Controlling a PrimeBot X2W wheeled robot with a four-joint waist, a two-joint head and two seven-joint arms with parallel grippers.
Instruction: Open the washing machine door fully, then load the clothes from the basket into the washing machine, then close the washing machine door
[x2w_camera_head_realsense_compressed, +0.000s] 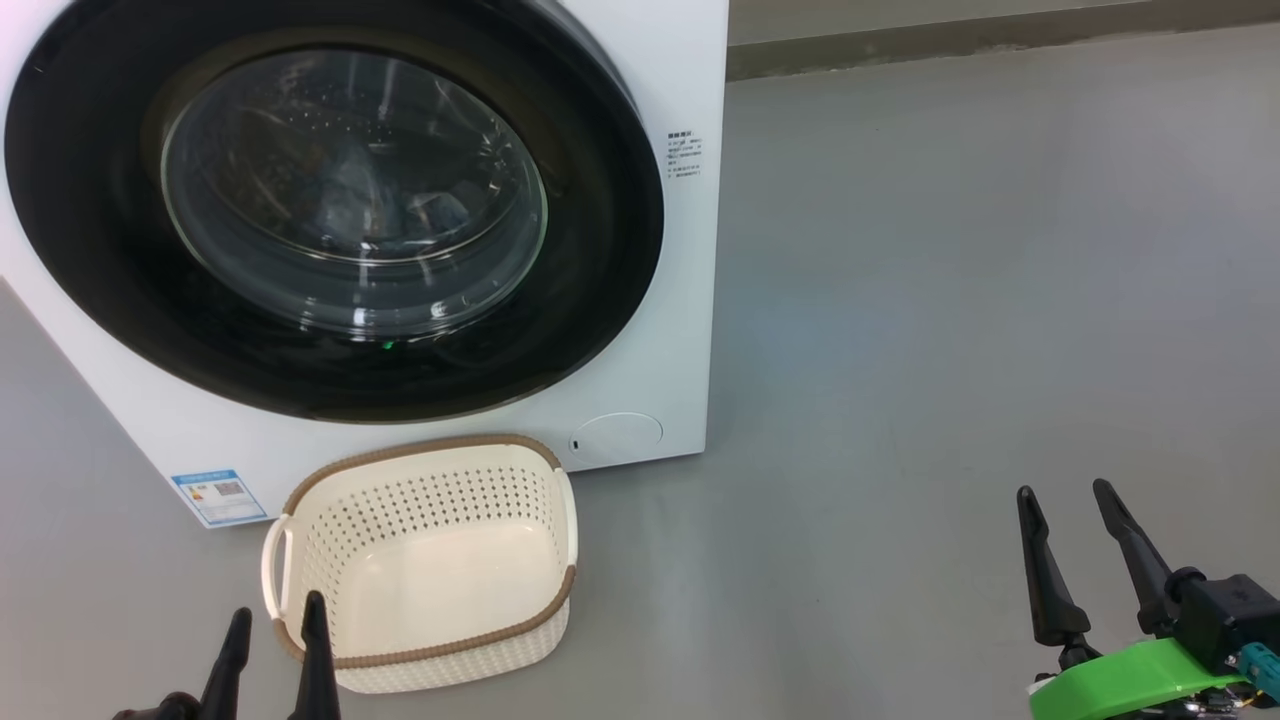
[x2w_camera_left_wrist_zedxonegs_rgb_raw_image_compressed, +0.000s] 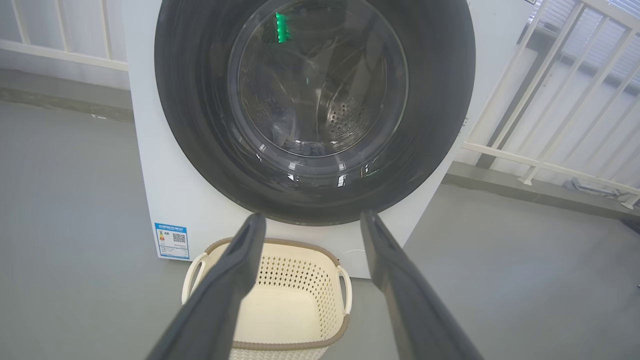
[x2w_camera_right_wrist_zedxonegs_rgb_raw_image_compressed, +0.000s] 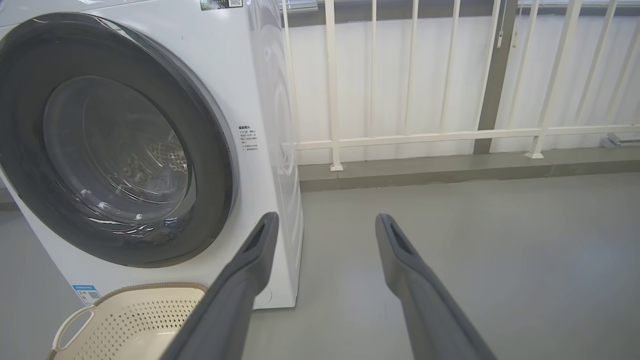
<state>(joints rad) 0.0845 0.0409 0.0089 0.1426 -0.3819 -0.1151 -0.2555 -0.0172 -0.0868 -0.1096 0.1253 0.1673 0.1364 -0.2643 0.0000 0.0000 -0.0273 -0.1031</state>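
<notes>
The white washing machine (x2w_camera_head_realsense_compressed: 640, 380) stands ahead with its round black-rimmed door (x2w_camera_head_realsense_compressed: 600, 250) shut against the front. Behind the glass a dim bluish heap lies in the drum; I cannot tell whether it is the clothes. On the floor in front sits the cream basket (x2w_camera_head_realsense_compressed: 420, 447) with nothing in it. My left gripper (x2w_camera_head_realsense_compressed: 277, 605) hangs open at the basket's near left corner and holds nothing. Far off to the right over bare floor, my right gripper (x2w_camera_head_realsense_compressed: 1064, 490) is open too. The left wrist view looks between open fingers (x2w_camera_left_wrist_zedxonegs_rgb_raw_image_compressed: 314, 216) at the door (x2w_camera_left_wrist_zedxonegs_rgb_raw_image_compressed: 190, 125) and the basket (x2w_camera_left_wrist_zedxonegs_rgb_raw_image_compressed: 300, 280). In the right wrist view, the open right gripper (x2w_camera_right_wrist_zedxonegs_rgb_raw_image_compressed: 327, 219) points past the machine's right side (x2w_camera_right_wrist_zedxonegs_rgb_raw_image_compressed: 280, 125).
Grey floor (x2w_camera_head_realsense_compressed: 950, 300) spreads to the right of the machine. A white railing (x2w_camera_right_wrist_zedxonegs_rgb_raw_image_compressed: 400, 137) on a low grey kerb runs behind and beside it. A blue sticker (x2w_camera_head_realsense_compressed: 220, 497) marks the machine's lower left front.
</notes>
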